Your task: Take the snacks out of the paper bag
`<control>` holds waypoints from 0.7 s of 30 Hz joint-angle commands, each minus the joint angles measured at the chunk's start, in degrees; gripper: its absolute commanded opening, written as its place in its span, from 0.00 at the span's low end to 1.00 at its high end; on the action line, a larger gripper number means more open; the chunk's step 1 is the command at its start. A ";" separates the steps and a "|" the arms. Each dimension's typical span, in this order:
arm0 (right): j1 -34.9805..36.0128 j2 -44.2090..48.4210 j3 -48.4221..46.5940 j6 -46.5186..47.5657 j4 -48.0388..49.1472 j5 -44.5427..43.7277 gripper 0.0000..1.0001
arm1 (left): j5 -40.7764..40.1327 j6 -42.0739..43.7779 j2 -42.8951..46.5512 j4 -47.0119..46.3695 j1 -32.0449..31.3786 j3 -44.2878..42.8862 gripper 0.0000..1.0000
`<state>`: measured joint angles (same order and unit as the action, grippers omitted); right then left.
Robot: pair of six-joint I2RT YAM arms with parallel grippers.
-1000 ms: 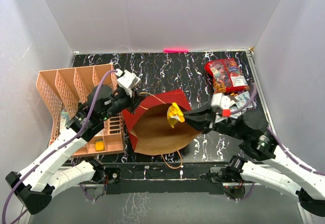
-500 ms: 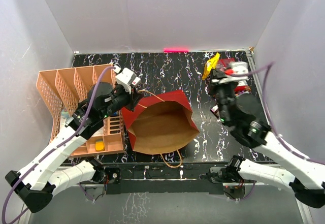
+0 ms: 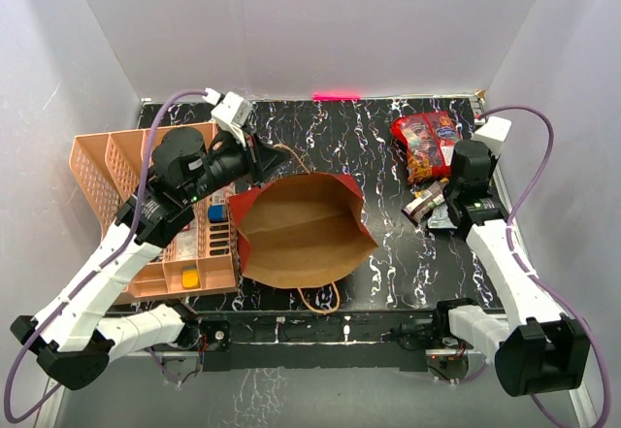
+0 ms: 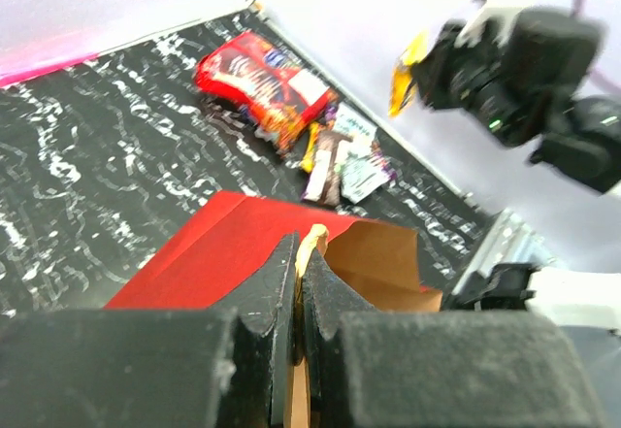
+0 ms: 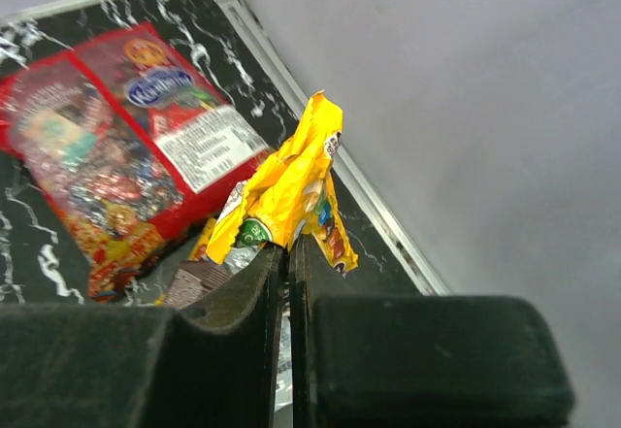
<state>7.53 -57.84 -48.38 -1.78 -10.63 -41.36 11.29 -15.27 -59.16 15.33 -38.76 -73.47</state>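
Observation:
The red paper bag [image 3: 301,229] lies open with its brown inside showing; I see nothing in it. My left gripper [image 3: 264,159] is shut on the bag's far handle, whose tan cord sits between the jaws [image 4: 299,263]. My right gripper [image 5: 289,253] is shut on a crumpled yellow candy packet [image 5: 286,181] and holds it above the snack pile at the right. It also shows in the left wrist view [image 4: 422,64]. The pile holds one red bag [image 3: 427,142], a brown bar [image 3: 424,200] and a silver packet [image 4: 364,171]. In the top view the right wrist [image 3: 473,168] hides the yellow packet.
A peach slotted tray [image 3: 107,171] stands at the left with a blue block [image 3: 215,213] and a yellow block [image 3: 190,279] in it. White walls enclose the black marbled table [image 3: 330,137]; the right wall is close to the right gripper. A pink strip [image 3: 336,95] marks the back edge.
My right gripper has carried the yellow packet out of the bag and over to the snack pile at the right. My left gripper has pulled the bag's handle back and up.

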 commanded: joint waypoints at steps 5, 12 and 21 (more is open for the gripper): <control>-5.14 -5.31 2.63 -5.03 -0.08 6.09 0.08 | 5.30 -15.26 -7.22 -5.28 -0.08 -10.03 0.00; -5.82 -9.72 3.03 -3.81 -0.30 5.04 0.08 | 1.05 -22.73 -10.59 -2.16 -0.08 -9.25 0.00; -5.81 -14.76 1.91 -2.85 -2.00 7.84 0.08 | -12.80 -17.78 -11.40 6.05 0.30 -9.04 0.00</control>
<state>1.91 -71.64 -45.19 -5.21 -13.39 -34.44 6.33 -35.33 -71.42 16.91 -38.76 -82.37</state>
